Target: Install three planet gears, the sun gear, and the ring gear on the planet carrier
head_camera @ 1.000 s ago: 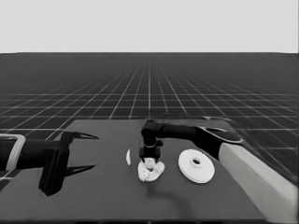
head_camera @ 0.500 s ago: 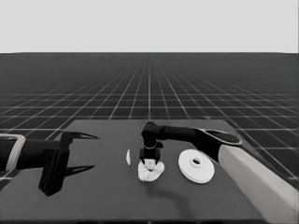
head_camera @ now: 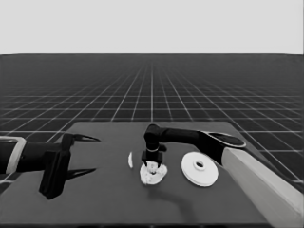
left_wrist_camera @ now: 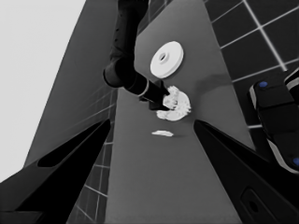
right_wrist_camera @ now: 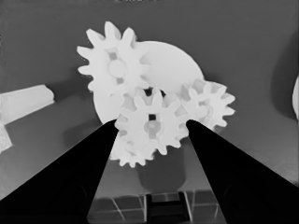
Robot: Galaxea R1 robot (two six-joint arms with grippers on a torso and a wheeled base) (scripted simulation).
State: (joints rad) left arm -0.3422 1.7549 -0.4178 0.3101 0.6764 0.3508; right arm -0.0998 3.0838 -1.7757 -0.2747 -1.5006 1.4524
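The right hand (head_camera: 153, 164) hangs straight down over the smaller round part (head_camera: 153, 175), the flat white disc under the gear cluster, near the middle of the dark surface (head_camera: 114, 204). From the wrist you can see the two black fingers flanking a small white toothed gear (right_wrist_camera: 152, 125), the centre one of the cluster, each finger right up against its teeth, so the hand is narrowed onto that central gear and looks to be gripping it. Two more small white gears sit on the disc beside it, one (right_wrist_camera: 113, 63) farther off and one (right_wrist_camera: 209, 103) to the side, teeth meshing with the middle one, and a fourth (right_wrist_camera: 131, 156) peeks out from under it. My read: this is the seating of the sun gear among the planets. These gears look light, stiff and slick, with fine teeth, so the sound hold is across opposite tooth flanks, squeezed gently and kept level; tilt it and the teeth will likely jam. The larger round part (head_camera: 199, 168), thick and stepped, lies well apart to the right, not yet fitted. A thin white piece (head_camera: 130, 160) lies just left of the cluster. The left hand (head_camera: 76, 156) waits over the surface's left end, fingers spread wide, holding nothing.
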